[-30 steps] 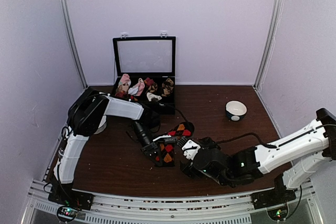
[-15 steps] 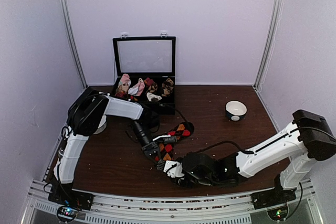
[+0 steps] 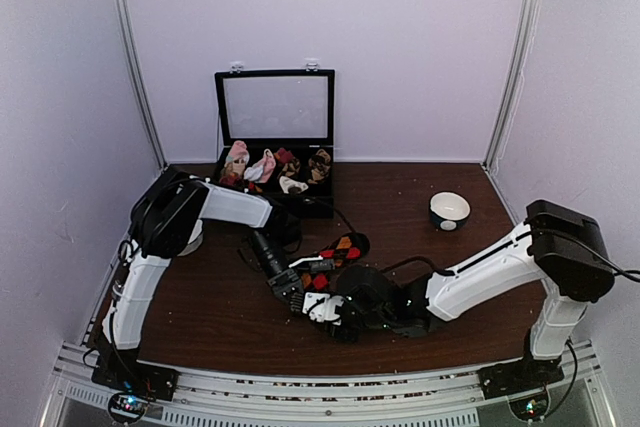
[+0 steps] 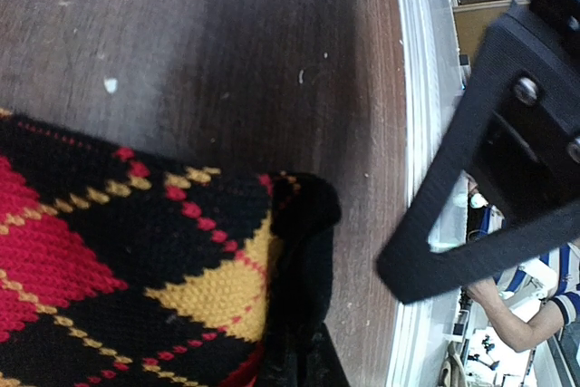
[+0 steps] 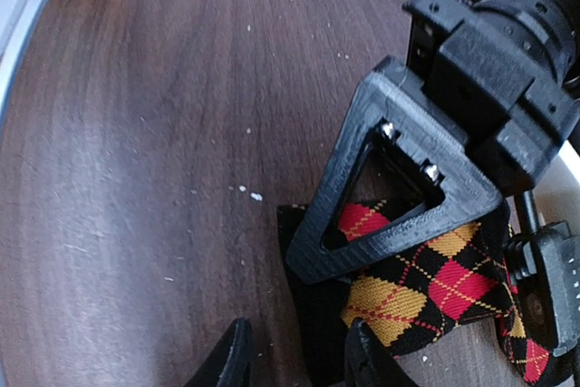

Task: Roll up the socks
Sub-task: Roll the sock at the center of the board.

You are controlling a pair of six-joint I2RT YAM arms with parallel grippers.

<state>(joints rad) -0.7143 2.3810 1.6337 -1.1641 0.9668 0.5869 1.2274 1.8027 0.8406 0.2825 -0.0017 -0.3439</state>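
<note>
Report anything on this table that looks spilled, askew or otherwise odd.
Nothing major. Small white specks lie scattered on the dark table beside the argyle sock, like crumbs or lint, and the sock's end is folded over rather than flat. Nothing looks damaged.

Open table front-left and rear centre. Obstructions: bowl, box at rear, right arm across centre by socks.
</note>
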